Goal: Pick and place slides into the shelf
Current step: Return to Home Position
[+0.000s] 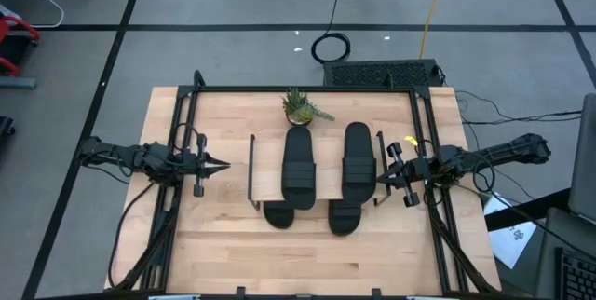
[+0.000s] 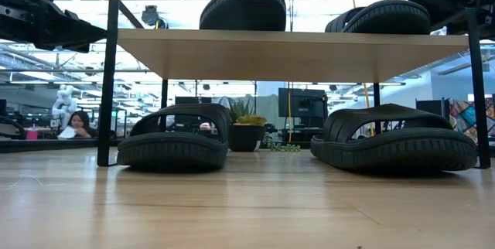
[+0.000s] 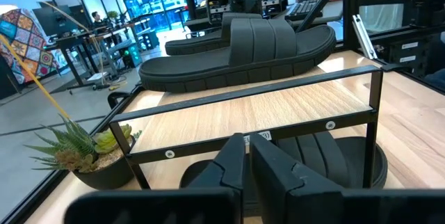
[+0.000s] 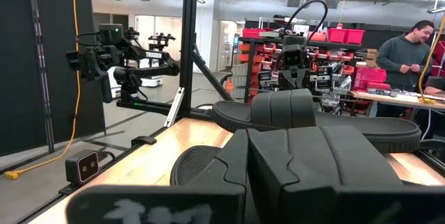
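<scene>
Light wood tabletop (image 1: 233, 244), seen from above. My left gripper (image 1: 223, 164) and right gripper (image 1: 379, 180) point at each other across it, each with fingers pressed together and holding nothing. The shelf (image 1: 328, 165) stands between them. My left tips are near its end frame but apart from it, and my right tips are just beside the other end — contact cannot be judged. The left top slide (image 1: 298, 165) and right top slide (image 1: 358, 162), each named for the gripper it lies nearer, rest side by side on the board. The left lower slide (image 1: 279, 214) and right lower slide (image 1: 345, 218) jut out from under it. A potted plant (image 1: 300, 107) sits just beyond the shelf.

Low view: both lower slides rest flat on the tabletop beneath the board (image 2: 286, 52), with the top pair above. A person (image 2: 77, 124) sits far back in the room.

Left wrist view: my fingers (image 3: 233, 165) are closed; ahead is the shelf's end, with the left top slide (image 3: 243, 46) on the board.

Right wrist view: my fingers (image 4: 292, 161) are closed — the right top slide (image 4: 313, 113) lies just ahead. A standing person (image 4: 410, 50) is in the room beyond.
</scene>
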You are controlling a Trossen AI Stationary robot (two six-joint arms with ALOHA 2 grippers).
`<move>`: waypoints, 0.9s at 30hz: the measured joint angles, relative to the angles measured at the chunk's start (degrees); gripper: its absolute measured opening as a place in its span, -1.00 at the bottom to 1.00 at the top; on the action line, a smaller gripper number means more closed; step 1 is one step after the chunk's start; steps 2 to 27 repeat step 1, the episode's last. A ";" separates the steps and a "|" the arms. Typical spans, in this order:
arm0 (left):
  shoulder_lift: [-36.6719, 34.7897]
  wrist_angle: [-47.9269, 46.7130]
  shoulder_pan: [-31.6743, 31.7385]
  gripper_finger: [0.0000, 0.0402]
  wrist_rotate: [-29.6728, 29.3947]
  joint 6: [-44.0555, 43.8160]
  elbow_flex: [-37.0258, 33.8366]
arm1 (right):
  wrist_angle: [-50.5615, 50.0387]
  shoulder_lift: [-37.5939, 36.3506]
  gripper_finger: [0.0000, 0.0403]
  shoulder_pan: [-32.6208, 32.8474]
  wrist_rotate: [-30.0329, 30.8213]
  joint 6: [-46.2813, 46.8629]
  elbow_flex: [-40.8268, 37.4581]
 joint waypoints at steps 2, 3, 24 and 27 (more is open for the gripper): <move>0.00 0.01 -0.01 -0.89 0.00 0.00 0.00 | 0.00 0.01 -1.00 -0.02 -0.02 0.00 0.00; 0.00 0.01 -0.01 -0.89 0.00 0.00 0.00 | 0.00 0.01 -1.00 -0.02 -0.02 0.00 0.00; 0.00 0.01 -0.01 -0.89 0.00 0.00 0.00 | 0.00 0.01 -1.00 -0.02 -0.02 0.00 0.00; 0.00 0.01 -0.01 -0.89 0.00 0.00 0.00 | 0.00 0.01 -1.00 -0.02 -0.02 0.00 0.00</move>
